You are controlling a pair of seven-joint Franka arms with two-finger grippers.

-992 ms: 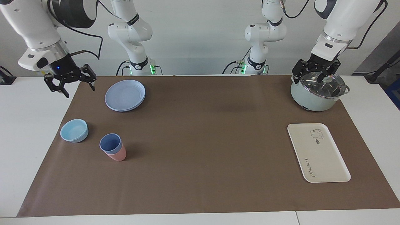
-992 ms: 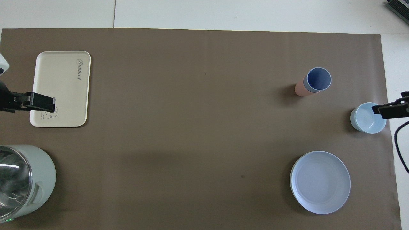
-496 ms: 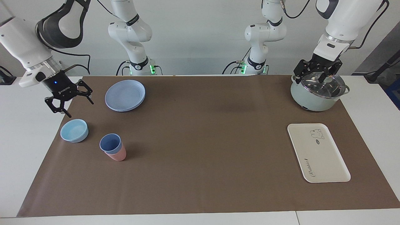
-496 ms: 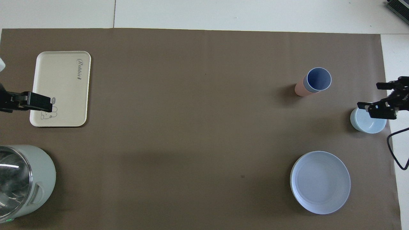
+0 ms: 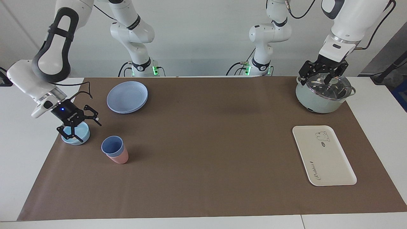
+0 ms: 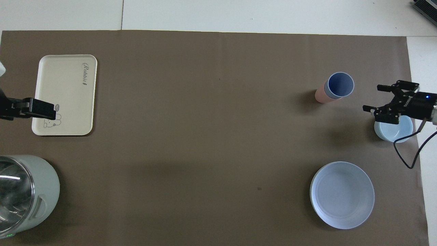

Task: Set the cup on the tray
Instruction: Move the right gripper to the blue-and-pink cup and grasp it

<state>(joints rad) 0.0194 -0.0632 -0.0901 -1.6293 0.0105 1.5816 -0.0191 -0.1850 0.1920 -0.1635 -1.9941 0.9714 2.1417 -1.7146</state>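
Note:
The periwinkle-blue cup [image 5: 112, 145] [image 6: 340, 84] stands nested inside a pink cup [image 5: 120, 158] [image 6: 320, 96] on the brown mat, toward the right arm's end of the table. My right gripper [image 5: 87, 131] [image 6: 372, 98] hangs open and empty low over the light-blue bowl [image 5: 81, 135] [image 6: 394, 131], beside the cup and apart from it. The cream-white tray [image 5: 322, 156] [image 6: 65, 94] lies flat and empty toward the left arm's end. There my left gripper [image 5: 323, 75] waits open high above the tray.
A stack of round blue plates [image 5: 127, 97] [image 6: 342, 194] sits nearer to the robots than the cups. The pale-green pot [image 5: 318, 98] [image 6: 37, 191] with its glass lid stands nearer to the robots than the tray. The brown mat [image 5: 206, 143] covers the table's middle.
The right arm swung down and away from the robots' end, bringing its open gripper from high above the mat's edge to low over the light-blue bowl. The left arm barely moved.

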